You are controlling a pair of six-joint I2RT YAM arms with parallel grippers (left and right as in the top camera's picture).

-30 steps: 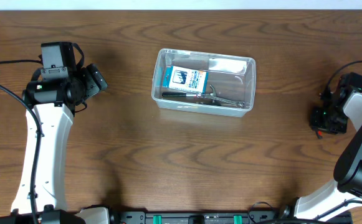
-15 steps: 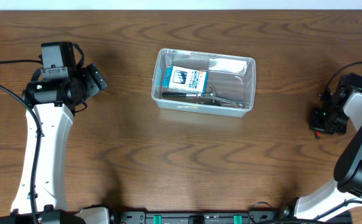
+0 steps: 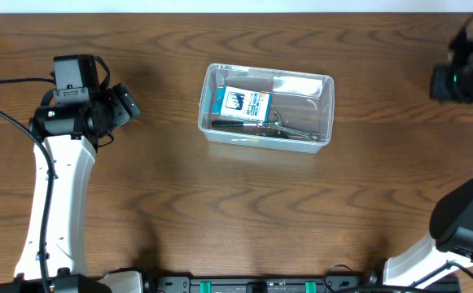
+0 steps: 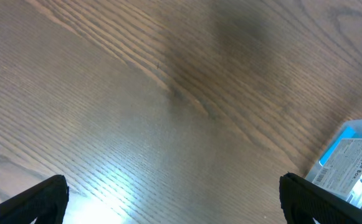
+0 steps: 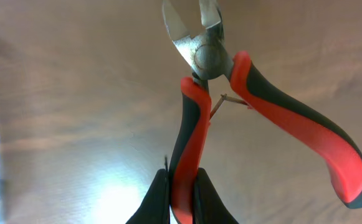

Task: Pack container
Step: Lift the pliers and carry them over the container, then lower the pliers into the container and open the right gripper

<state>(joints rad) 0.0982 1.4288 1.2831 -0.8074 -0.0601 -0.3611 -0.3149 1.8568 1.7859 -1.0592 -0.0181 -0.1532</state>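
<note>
Idling left gripper (image 4: 174, 202): fingers spread wide, empty, hovering over the bench (image 4: 137, 93), well left of the container (image 3: 207, 110).
Mid-bench container: upright, holding a blue-and-white box (image 3: 243, 102) and small tools.
Right gripper (image 5: 182, 198): clamped on one handle of red-and-black pliers (image 5: 293, 134).
Change: right arm has risen from the bench's right side toward the far corner with the pliers, probably container-bound.

Even light; wrist views soft, glare on table (image 4: 100, 190).
</note>
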